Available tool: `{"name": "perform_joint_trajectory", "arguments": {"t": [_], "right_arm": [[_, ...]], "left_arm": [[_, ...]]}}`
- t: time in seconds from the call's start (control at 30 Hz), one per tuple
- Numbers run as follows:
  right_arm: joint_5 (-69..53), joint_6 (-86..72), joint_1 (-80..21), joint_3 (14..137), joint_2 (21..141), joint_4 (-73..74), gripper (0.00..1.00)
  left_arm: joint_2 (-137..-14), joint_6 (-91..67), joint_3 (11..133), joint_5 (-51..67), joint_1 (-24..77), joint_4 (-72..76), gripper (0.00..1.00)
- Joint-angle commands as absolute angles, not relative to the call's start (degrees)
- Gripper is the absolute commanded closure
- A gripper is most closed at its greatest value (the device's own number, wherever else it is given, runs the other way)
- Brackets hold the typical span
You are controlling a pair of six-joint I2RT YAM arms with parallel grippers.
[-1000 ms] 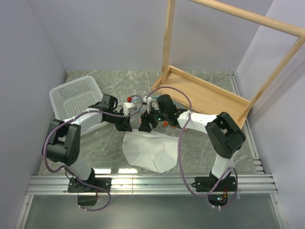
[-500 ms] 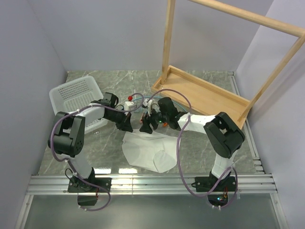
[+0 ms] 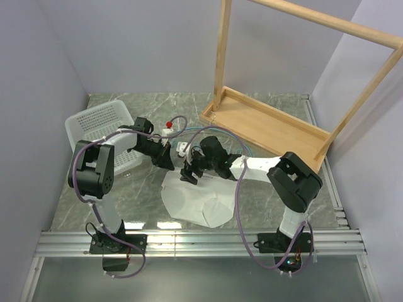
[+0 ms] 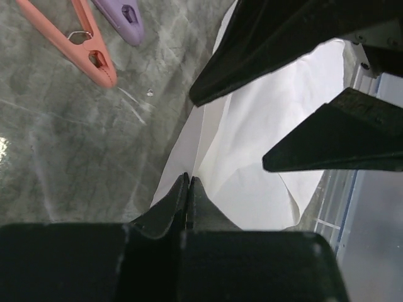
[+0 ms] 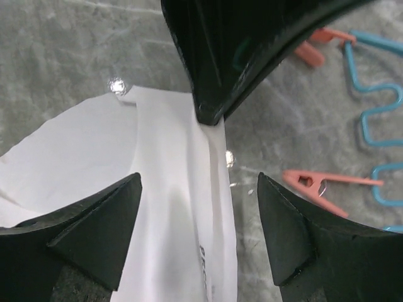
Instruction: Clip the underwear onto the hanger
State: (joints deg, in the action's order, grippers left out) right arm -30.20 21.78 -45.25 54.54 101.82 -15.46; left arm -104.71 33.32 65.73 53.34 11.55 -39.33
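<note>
The white underwear (image 3: 198, 201) lies creased on the marble table in front of both grippers. My left gripper (image 3: 170, 164) is shut, its tips (image 4: 189, 182) pinching a raised fold at the underwear's upper edge (image 4: 252, 157). My right gripper (image 3: 188, 175) is open and low over the same edge, its fingers (image 5: 94, 229) either side of the waistband (image 5: 189, 207). The teal hanger (image 5: 378, 94) lies on the table to the right, with orange-red clips (image 5: 327, 182) beside it. In the top view only a bit of the hanger (image 3: 247, 150) shows behind my right arm.
A white perforated basket (image 3: 101, 123) stands at the back left. The wooden rack frame (image 3: 271, 123) fills the back right. A loose orange clip (image 4: 88, 44) and a purple clip (image 4: 119, 14) lie on the table near my left gripper.
My right gripper has opened wider over the underwear's top edge. My left arm has swung its elbow back and right, with its tips staying at that edge.
</note>
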Motion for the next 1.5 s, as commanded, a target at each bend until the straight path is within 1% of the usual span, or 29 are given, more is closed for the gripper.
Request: {"name": "perform_joint_trajectory", "arguments": {"t": [0.0,0.17,0.23,0.27,0.33,0.37,0.4,0.5,0.83,0.87,0.97,1.03,1.13,1.17,1.2,1.37,1.47], "right_arm": [[-26.28,25.40,-46.23,57.65,102.92,-17.05,0.19],[-25.40,26.36,-46.23,58.97,104.85,-16.08,0.20],[-25.93,27.15,-46.23,59.50,105.55,-14.95,0.26],[-26.19,27.51,-46.32,59.50,105.73,-14.59,0.31],[-26.63,28.12,-46.23,59.33,105.91,-14.59,0.38],[-27.07,28.30,-46.32,59.24,105.91,-14.50,0.38],[-27.07,28.30,-46.32,59.06,105.91,-14.76,0.42],[-26.98,28.30,-46.41,59.50,106.17,-14.33,0.48],[-28.21,27.86,-47.20,63.81,108.98,-11.95,0.47],[-28.13,28.04,-47.46,63.98,109.16,-11.69,0.49],[-28.30,28.91,-47.64,64.25,109.42,-10.73,0.59],[-28.56,29.53,-47.64,63.99,109.25,-10.20,0.64],[-29.44,30.50,-47.64,63.11,108.72,-10.37,0.81],[-29.62,30.93,-47.64,63.02,108.63,-10.20,0.96],[-29.71,30.85,-47.64,62.58,108.55,-10.46,0.99],[-29.97,31.29,-47.72,62.40,108.28,-10.55,1.00],[-29.53,31.11,-47.81,62.49,108.37,-10.72,1.00]], "left_arm": [[-105.20,36.47,68.03,57.39,11.25,-42.88,0.98],[-105.99,39.72,69.17,59.58,11.16,-46.23,0.98],[-106.26,39.81,69.26,59.68,11.08,-46.67,0.98],[-106.26,39.81,69.43,59.76,10.99,-46.67,0.98],[-106.35,39.55,69.43,59.68,10.99,-46.41,0.97],[-106.35,39.55,69.52,59.68,10.90,-46.49,0.97],[-106.35,39.64,69.61,59.59,10.81,-46.49,0.96],[-106.61,39.38,69.70,59.59,10.90,-46.50,0.96],[-106.70,39.38,69.52,59.59,10.81,-46.76,0.93],[-106.61,39.46,69.61,59.59,10.90,-46.76,0.94],[-106.52,39.81,69.43,59.68,10.81,-46.93,0.94],[-106.43,39.55,69.26,59.59,10.81,-46.76,0.94],[-106.61,37.98,69.17,59.50,10.55,-45.79,0.92],[-106.70,37.27,69.08,58.98,10.46,-44.57,0.87],[-106.26,36.13,68.91,58.54,10.28,-43.43,0.84],[-101.70,25.50,65.32,52.48,8.88,-32.63,0.67],[-97.57,20.84,62.85,46.25,8.61,-26.65,0.59]]}}
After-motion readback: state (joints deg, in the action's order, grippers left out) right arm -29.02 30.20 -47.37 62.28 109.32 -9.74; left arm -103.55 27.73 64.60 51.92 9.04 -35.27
